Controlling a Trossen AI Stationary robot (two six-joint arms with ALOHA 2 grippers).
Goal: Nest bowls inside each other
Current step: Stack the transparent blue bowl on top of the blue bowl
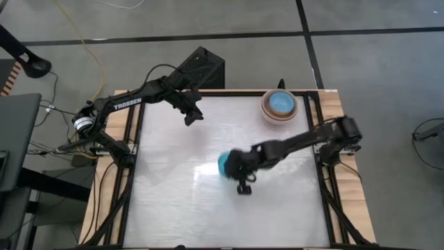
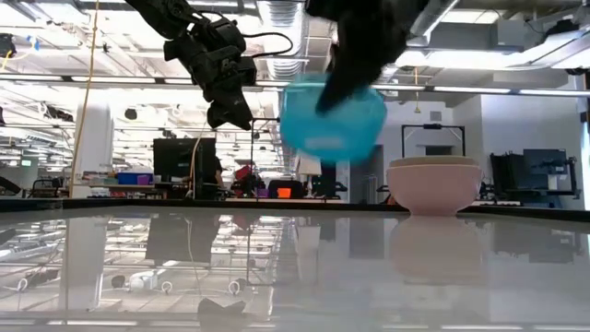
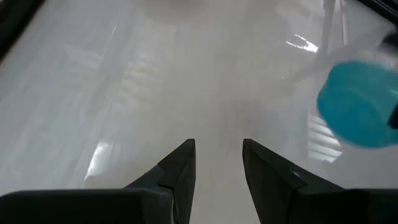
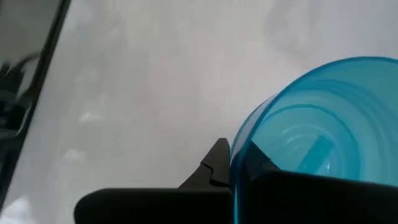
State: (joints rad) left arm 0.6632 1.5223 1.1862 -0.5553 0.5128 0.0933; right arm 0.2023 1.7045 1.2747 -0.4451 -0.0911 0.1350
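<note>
The bright teal bowl (image 1: 224,164) (image 2: 332,115) hangs above the middle of the table, with my right gripper (image 4: 239,169) shut on its rim. Its hollow faces the right wrist camera (image 4: 323,124). At the far right corner stands a stack of bowls (image 1: 279,107) (image 2: 433,184). A light blue bowl (image 1: 281,103) sits inside the pink and cream ones, which rest on the table. My left gripper (image 1: 193,117) (image 3: 217,162) hovers open over the far left part of the table and holds nothing. The teal bowl (image 3: 360,102) shows off to its side. My right gripper pinches the teal bowl's rim (image 4: 239,149) with one finger (image 4: 216,163) outside the wall and the other inside the hollow. The fingers slant down from the table's right side. The bowl is tilted and lifted clear of the table.
A black box (image 1: 201,68) stands just beyond the table's far edge. Dark frame rails (image 1: 322,173) run along the left and right sides of the table. The glossy white tabletop (image 1: 180,201) lies bare toward the near edge.
</note>
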